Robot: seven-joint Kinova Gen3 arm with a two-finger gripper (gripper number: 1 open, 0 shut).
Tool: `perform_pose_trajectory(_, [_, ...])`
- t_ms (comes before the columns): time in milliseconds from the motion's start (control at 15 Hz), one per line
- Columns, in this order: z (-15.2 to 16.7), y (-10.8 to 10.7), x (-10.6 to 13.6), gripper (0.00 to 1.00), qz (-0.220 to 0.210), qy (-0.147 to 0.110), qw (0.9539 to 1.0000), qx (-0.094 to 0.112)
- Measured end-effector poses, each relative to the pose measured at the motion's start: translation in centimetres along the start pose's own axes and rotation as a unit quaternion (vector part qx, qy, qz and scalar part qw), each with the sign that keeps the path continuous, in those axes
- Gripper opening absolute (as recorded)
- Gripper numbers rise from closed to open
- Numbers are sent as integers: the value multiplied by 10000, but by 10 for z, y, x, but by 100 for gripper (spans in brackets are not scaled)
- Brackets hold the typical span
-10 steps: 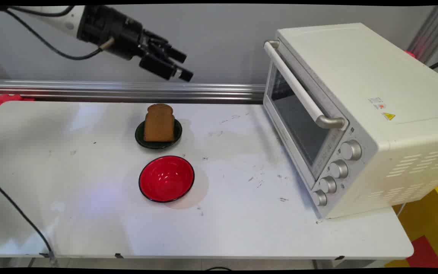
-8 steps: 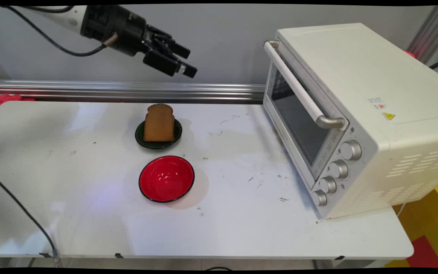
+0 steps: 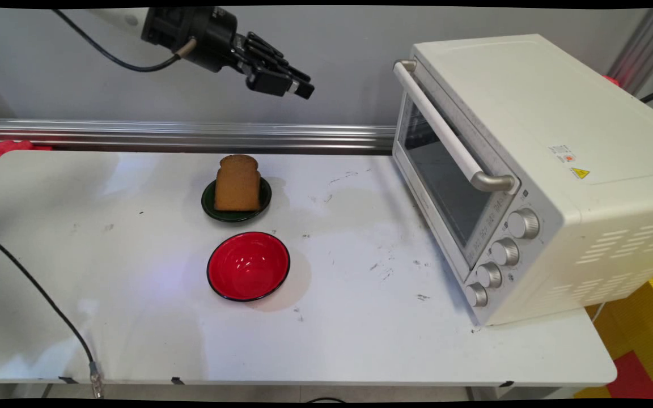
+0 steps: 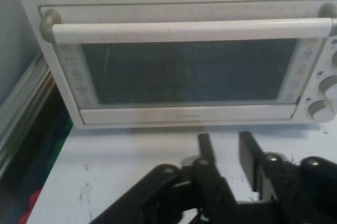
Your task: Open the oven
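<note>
Three things stand on the white worktop: a slice of brown bread propped upright on a small dark green plate toward the back, a red bowl with a black rim just in front of that plate and apart from it, and a big cream-white toaster oven filling the right end. High above the worktop, up near the top of the scene, hangs the black pincer, holding nothing, its two fingers drawn close with only a narrow gap between them, as the hand view shows. It points rightward at the oven, and only open air lies between them; the bread and the bowl sit well below it and a little to its left. From the hand camera the oven's glass door is closed, its long white handle running across the top of the door, and round silver knobs line the panel beside it. Scuffs and dark specks mark the worktop in front of the oven. Behind runs a silver metal rail under a plain grey wall, a black cable trails over the worktop's left side, and yellow and red flooring shows at the lower right.
</note>
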State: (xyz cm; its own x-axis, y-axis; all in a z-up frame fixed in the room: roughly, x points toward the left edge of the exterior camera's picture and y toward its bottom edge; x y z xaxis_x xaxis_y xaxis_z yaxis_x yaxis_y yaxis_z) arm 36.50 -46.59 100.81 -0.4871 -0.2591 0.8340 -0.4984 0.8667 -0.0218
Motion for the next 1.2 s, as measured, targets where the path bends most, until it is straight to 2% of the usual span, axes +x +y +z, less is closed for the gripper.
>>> perform_pose_trajectory(600, [29,-12,31,0,-17,-321,9994,-116])
perform_pose_trajectory(867, [56,-15,65,0,75,-553,9982,-227])
perform_pose_trajectory(1200, [92,-20,117,0,157,-661,9974,-255])
